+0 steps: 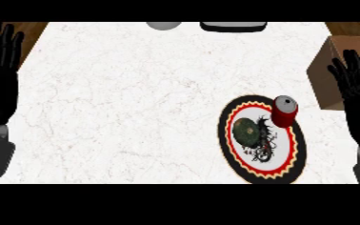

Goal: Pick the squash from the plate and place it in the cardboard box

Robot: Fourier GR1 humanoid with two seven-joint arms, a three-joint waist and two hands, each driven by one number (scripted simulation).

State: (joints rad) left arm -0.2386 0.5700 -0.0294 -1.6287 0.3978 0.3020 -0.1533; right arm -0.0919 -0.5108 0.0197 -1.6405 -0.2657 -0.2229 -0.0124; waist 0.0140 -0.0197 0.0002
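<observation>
Squash [246, 129], dark green and rounded, lies on the left part of the patterned plate [224, 128], at the lower right of the white counter [119, 100]; a red can [285, 110] stands on the plate's upper right edge, near the squash but apart from it; the cardboard box [330, 62] sits at the counter's right edge, above the plate in the view.

The right hand [346, 78] rests at the right edge in front of the box, fingers straight and spread upward, holding nothing; the left hand [10, 52] rests the same way at the left edge, well apart from everything.

Judging by its look, the squash is stiff, with a hard rind that will not give under the fingers; probably dense for its bulk, and not fragile; its smooth, curved skin could slide out of a shallow pinch. The best hold seems to be across its widest middle, thumb on one side and fingers curled round the other; coming down from above or from the left would keep clear of the can.
</observation>
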